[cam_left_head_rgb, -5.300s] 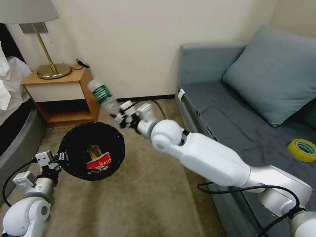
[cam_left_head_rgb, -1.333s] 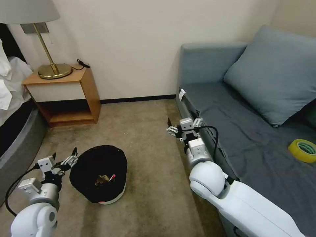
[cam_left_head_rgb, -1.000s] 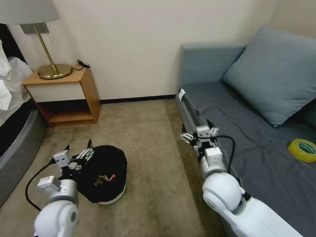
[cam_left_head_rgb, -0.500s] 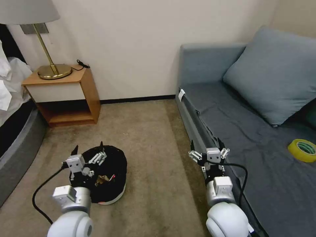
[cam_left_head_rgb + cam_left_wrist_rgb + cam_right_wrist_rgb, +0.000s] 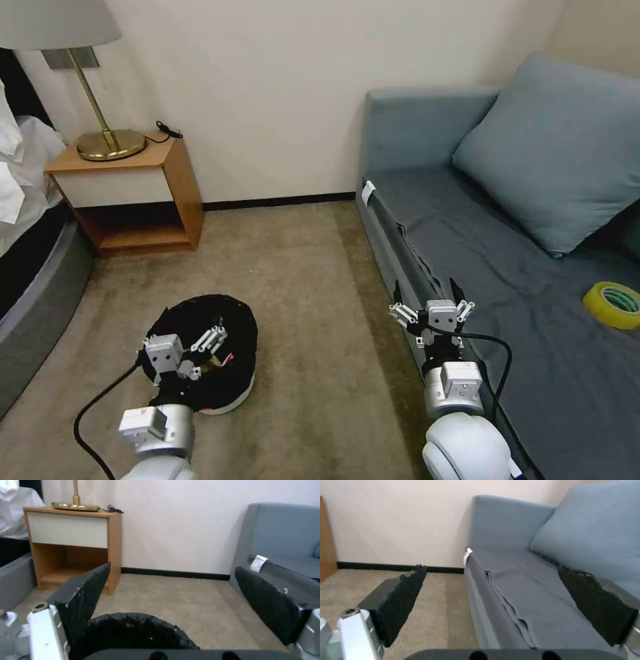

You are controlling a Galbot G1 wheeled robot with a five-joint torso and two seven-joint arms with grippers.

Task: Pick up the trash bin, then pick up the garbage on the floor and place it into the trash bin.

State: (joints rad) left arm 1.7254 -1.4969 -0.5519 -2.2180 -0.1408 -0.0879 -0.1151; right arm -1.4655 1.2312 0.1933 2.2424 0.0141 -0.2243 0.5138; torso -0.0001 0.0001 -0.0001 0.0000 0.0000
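Note:
The trash bin [image 5: 230, 320], lined with a crinkled black bag over a whitish base rim, stands upright on the carpet at the lower left. Inside it I see bits of garbage [image 5: 216, 362]: a gold-brown scrap and a red edge. My left gripper [image 5: 189, 331] is open, hanging just above the bin's near rim and holding nothing. In the left wrist view the left gripper [image 5: 176, 595] stands with its pads wide apart and the bin [image 5: 133, 632] is below them. My right gripper [image 5: 427, 293] is open and empty at the sofa's front edge. The right gripper [image 5: 493, 597] faces along the sofa seat.
A wooden nightstand [image 5: 133, 193] with a brass lamp [image 5: 110, 143] stands at the back left, and a bed edge [image 5: 27, 287] runs along the left. The grey sofa [image 5: 480, 267] with a pillow [image 5: 560, 147] and a yellow tape roll [image 5: 612, 304] is on the right. Bare carpet [image 5: 307, 300] lies between.
Earlier the left gripper held the bin raised and the right held a bottle over it. Now the bin stands on the floor and both open grippers have drawn back toward me.

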